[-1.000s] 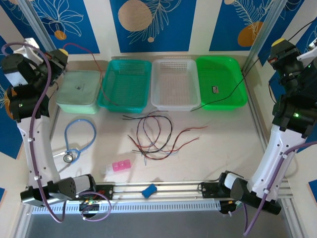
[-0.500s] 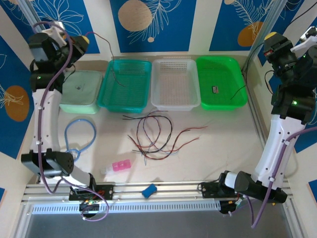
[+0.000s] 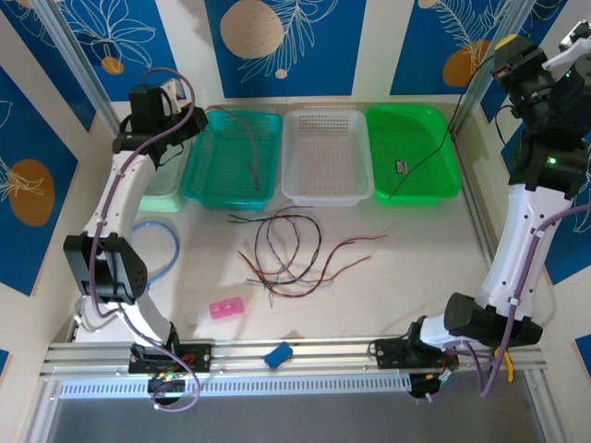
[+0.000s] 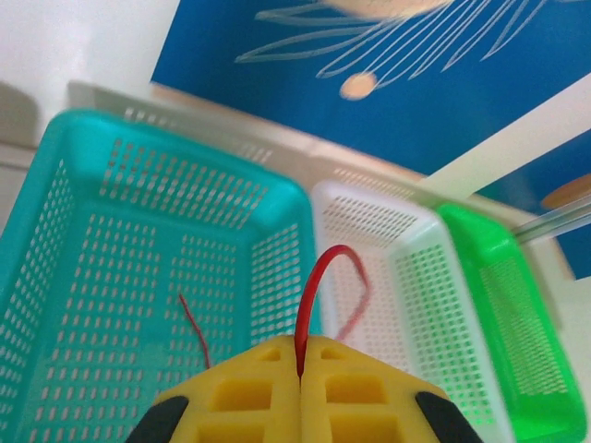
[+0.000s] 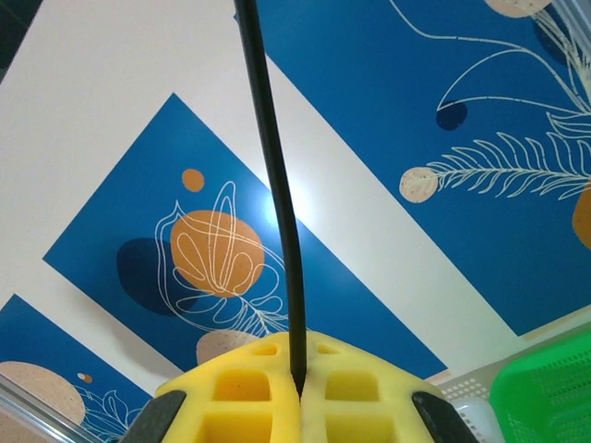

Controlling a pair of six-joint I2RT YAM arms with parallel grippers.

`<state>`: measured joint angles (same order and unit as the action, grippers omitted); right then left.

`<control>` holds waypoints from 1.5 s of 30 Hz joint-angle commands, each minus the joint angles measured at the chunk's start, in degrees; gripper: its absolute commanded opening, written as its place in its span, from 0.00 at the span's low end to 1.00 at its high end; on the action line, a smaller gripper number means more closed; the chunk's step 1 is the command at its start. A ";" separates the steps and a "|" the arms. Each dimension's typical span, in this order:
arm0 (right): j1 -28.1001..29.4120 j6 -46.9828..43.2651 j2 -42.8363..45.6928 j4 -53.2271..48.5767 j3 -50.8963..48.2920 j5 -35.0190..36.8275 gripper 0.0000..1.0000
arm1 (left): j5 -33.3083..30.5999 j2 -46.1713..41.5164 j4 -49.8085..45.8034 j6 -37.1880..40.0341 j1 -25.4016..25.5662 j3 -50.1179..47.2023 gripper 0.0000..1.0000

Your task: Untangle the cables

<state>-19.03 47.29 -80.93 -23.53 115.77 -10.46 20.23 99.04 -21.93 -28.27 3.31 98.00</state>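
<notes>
- the left claw [image 4: 300, 369] has its yellow pads pressed together, pinching one red cable [image 4: 314, 286] right at the seam.
- from that pinch the red cable arches up and curls over to the claw's right. a second red stretch shows lower down, to the claw's left, inside the teal basket [image 4: 277, 258].
- the teal basket sits below and ahead of that claw. the white basket [image 4: 420, 277] and the green basket [image 4: 517, 314] are off to its right.
- the right claw [image 5: 297, 378] is raised high with its pads clamped shut on a black cable [image 5: 272, 138], which runs straight out from between them.
- seen from above, the black cable hangs from that claw down across the green basket, ending by the basket's front rim.
- the rest of the cables [image 3: 286, 254] lie in a loose tangle of red and dark loops on the table [image 3: 416, 268], well apart from both claws, roughly between them.
</notes>
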 commanded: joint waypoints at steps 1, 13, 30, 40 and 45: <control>1.27 -2.19 -1.73 0.94 0.81 1.23 0.00 | -1.97 2.68 -1.44 2.33 0.46 -1.41 0.00; 2.15 -4.55 -4.84 0.58 -1.45 0.93 0.00 | -9.04 14.66 -9.85 4.46 3.49 1.90 0.00; 2.60 -6.42 -6.81 -0.20 -2.35 1.28 0.00 | -19.49 18.70 -14.31 7.07 5.42 2.87 0.00; 3.03 -6.77 -8.82 -0.64 -2.11 3.88 0.00 | -18.17 20.48 -15.71 8.09 6.75 5.84 0.64; 3.46 -7.19 -10.42 -1.18 -2.94 4.36 0.00 | -21.32 17.80 -19.01 11.34 6.89 10.39 0.73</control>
<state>-16.12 41.52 -90.26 -24.10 113.58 -7.60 1.15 119.66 -38.63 -19.59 9.78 104.42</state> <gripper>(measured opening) 0.050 0.722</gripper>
